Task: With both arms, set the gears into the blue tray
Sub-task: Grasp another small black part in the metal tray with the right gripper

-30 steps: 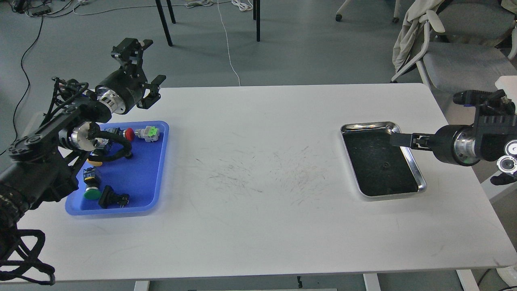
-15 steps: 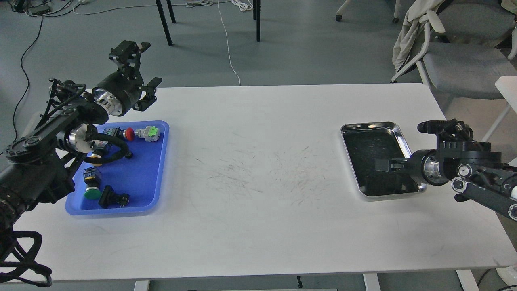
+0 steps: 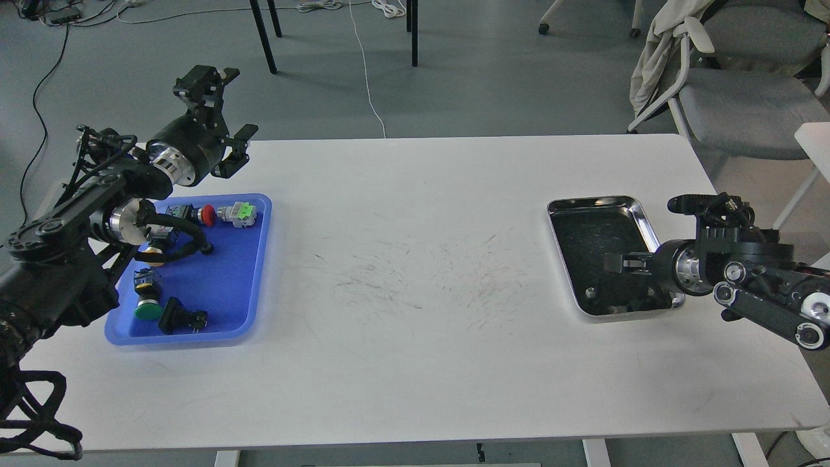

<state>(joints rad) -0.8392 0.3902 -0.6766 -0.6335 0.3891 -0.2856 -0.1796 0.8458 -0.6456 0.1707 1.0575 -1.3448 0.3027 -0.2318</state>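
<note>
Dropped low over the steel tray (image 3: pixel 652 228) since a second ago: right gripper (image 3: pixel 616 264), fingers too dark and slim to tell apart, so cannot tell whether parted or closed. One gear (image 3: pixel 591 292) on the tray's dark floor, just below and left of the tips, near the front rim. Left gripper (image 3: pixel 224 130), jaws spread and empty, beyond the blue tray (image 3: pixel 240 285), well apart. Right arm far nearer.

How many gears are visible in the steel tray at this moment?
1. A single gear lies on the dark bottom of the steel tray, near its front left corner. The right gripper covers part of the tray, so others may be hidden.
</note>
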